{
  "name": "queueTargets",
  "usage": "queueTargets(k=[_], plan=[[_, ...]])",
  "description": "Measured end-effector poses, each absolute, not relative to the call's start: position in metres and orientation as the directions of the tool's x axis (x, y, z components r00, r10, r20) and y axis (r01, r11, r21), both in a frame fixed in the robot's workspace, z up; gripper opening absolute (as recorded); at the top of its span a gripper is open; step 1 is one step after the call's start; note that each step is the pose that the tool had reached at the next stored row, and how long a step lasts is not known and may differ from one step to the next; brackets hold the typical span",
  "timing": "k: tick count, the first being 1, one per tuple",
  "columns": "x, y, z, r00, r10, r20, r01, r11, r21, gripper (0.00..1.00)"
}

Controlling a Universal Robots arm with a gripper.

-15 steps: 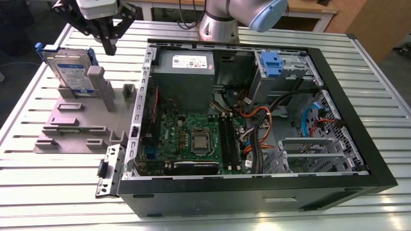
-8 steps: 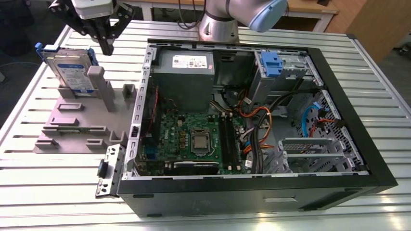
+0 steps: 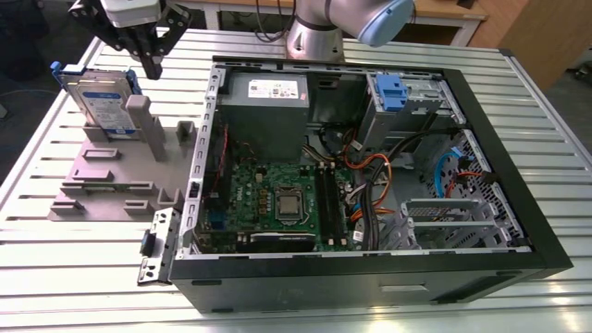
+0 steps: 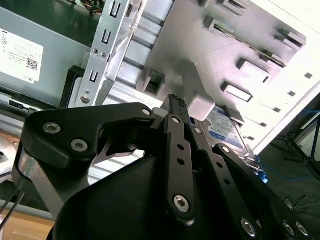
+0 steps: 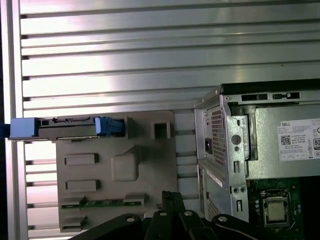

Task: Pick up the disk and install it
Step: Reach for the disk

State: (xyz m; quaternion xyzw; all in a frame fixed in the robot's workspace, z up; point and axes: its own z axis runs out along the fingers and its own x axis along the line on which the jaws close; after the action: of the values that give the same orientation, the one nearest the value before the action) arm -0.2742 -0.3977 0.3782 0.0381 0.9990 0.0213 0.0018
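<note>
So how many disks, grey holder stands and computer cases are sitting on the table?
disk: 1
grey holder stand: 1
open computer case: 1
Total: 3

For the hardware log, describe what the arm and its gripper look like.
In the exterior view, the arm is a silver-grey metal tube with a rounded light-blue joint cap. The gripper has a pale grey body and black fingers. The second wrist view shows these as flat linkage bars with small round holes, ribbed at their ends and joined by silver screws.
</note>
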Motion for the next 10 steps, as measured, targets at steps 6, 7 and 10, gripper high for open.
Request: queueTargets(k=[6, 7, 10], plan=[[-0.2758, -0.3952, 0.3775, -0.997, 0.076, -0.002, 0.076, 0.996, 0.043, 0.11], [-0.2761, -0.3947, 0.3775, -0.997, 0.076, -0.002, 0.076, 0.996, 0.043, 0.11], [-0.2769, -0.3933, 0.3771, -0.997, 0.076, -0.002, 0.076, 0.996, 0.043, 0.11]])
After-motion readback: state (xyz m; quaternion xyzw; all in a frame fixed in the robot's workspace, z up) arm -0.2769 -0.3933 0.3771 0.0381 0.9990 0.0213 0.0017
